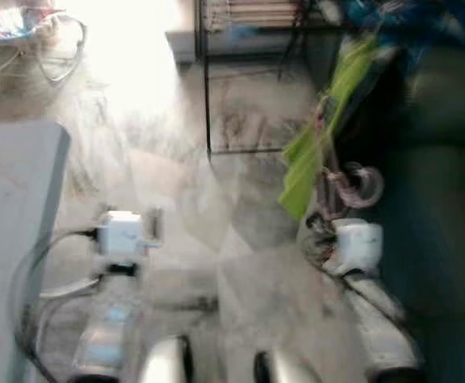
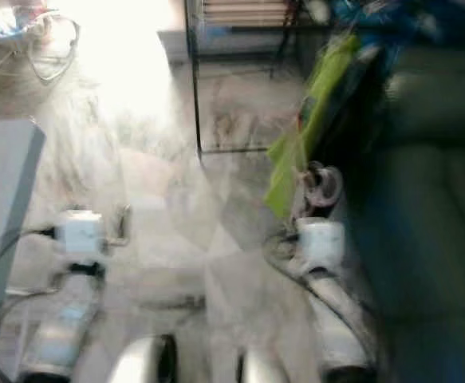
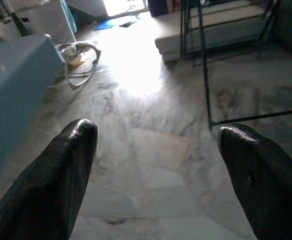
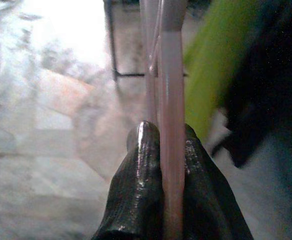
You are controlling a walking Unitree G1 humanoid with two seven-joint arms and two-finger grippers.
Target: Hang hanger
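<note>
A pink plastic hanger (image 4: 168, 95) runs up between the two black fingers of my right gripper (image 4: 168, 134), which is shut on it. In the blurred eye views its curved hook (image 1: 361, 186) shows just above the right wrist, and a lime-green garment (image 1: 318, 144) hangs beside it. My right gripper (image 1: 326, 214) is held out low on the right, close to a dark sofa. My left gripper (image 3: 158, 132) is open over the marble floor with nothing between its fingers; its white wrist block (image 1: 121, 232) sits low on the left.
A black metal rack frame (image 1: 208, 96) stands ahead on the marble floor (image 1: 240, 207). A dark green sofa (image 1: 443, 199) lines the right side. A pale blue-grey block of furniture (image 1: 17, 207) stands at the left. A wire-framed seat (image 1: 49, 44) lies at the far left.
</note>
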